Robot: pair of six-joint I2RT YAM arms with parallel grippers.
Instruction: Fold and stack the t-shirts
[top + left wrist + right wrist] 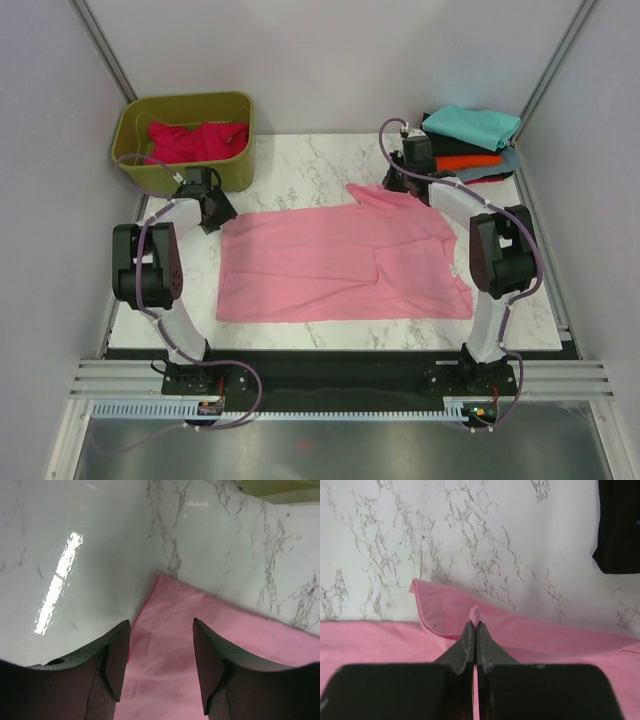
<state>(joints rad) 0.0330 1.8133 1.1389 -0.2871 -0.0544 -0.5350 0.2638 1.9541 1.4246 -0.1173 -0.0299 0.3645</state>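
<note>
Pink t-shirt (340,265) spread flat mid tabletop (300,165). Left end effector (160,627) open, jaws either side of its far-left corner. Right end effector (475,622) closed, pinching a fold at far-right edge. Crimson t-shirt (197,140) in olive tub (235,172); folded stack (470,140) far right.

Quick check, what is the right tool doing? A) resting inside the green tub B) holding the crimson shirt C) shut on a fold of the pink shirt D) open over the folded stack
C: the right tool is closed, with a nub of the pink shirt pinched between its tips.
</note>
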